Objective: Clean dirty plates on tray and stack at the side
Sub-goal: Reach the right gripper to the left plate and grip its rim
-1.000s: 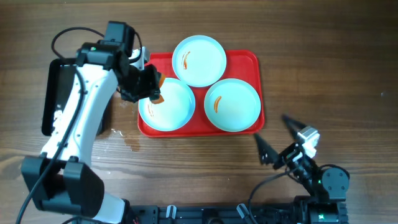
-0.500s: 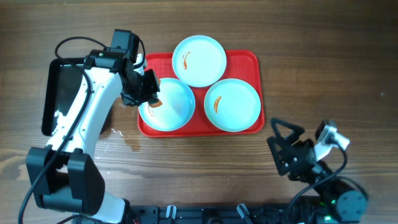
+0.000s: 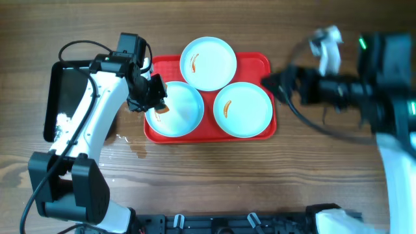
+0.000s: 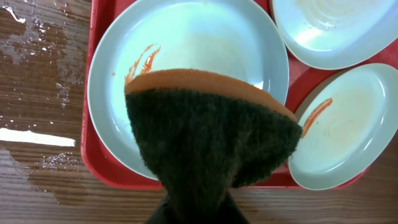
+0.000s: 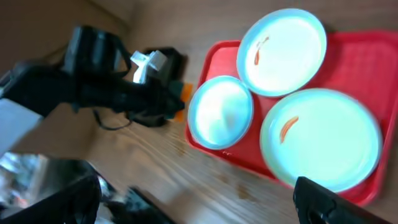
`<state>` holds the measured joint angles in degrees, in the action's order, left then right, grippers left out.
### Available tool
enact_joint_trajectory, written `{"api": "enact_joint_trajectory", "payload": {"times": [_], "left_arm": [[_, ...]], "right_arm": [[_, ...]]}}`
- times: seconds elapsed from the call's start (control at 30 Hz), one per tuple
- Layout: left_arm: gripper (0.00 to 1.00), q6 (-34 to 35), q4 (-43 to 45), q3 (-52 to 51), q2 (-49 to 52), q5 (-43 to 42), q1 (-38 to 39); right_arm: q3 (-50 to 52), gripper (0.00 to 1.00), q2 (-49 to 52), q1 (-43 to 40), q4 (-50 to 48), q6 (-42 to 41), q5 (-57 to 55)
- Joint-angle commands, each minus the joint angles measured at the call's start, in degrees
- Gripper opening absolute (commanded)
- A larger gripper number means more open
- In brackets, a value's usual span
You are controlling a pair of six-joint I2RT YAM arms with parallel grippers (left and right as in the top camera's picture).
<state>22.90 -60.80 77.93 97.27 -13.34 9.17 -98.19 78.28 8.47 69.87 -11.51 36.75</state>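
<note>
Three pale blue plates lie on the red tray (image 3: 261, 62): a far one (image 3: 208, 63), a right one (image 3: 242, 109) and a left one (image 3: 175, 114), each with an orange smear. My left gripper (image 3: 155, 97) is shut on a dark green and orange sponge (image 4: 211, 137), held above the left plate (image 4: 186, 50) near its smear (image 4: 140, 62). My right gripper (image 3: 276, 84) is open and empty, blurred, just right of the tray. In the right wrist view its fingers (image 5: 196, 205) hang above the table with the plates (image 5: 320, 140) ahead.
A glossy black tray (image 3: 58, 97) lies at the left, partly under my left arm. Water spots sit on the wood left of the red tray (image 4: 37, 43) and near its front left corner (image 3: 133, 146).
My right arm has swung from the table's front right edge up to the tray's right side. My left gripper with the sponge has lowered slightly above the left plate.
</note>
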Motion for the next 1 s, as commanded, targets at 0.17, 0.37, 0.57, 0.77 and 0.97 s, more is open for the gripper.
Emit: {"api": "enact_joint_trajectory", "payload": {"times": [0.17,0.37,0.57,0.77,0.97], "left_arm": [[0.09,0.07,0.48,-0.26,0.35,-0.04,0.09],[0.07,-0.11,0.46,-0.26,0.35,0.39,0.09],[0.04,-0.13,0.46,-0.26,0.35,0.39,0.09],[0.04,-0.13,0.85,-0.26,0.35,0.42,0.09],[0.04,-0.11,1.16,-0.26,0.35,0.39,0.11]], "right_arm": [[-7.17,0.7,17.29,10.75,-6.93,-2.75,-5.68],[-7.17,0.53,28.79,18.67,-6.82,-4.81,-24.65],[-7.17,0.51,39.6,21.73,-8.07,-6.95,-24.94],[-7.17,0.54,46.4,22.62,-9.92,-2.4,-16.0],[-7.15,0.46,49.22,23.04,-11.93,-2.23,-15.91]]}}
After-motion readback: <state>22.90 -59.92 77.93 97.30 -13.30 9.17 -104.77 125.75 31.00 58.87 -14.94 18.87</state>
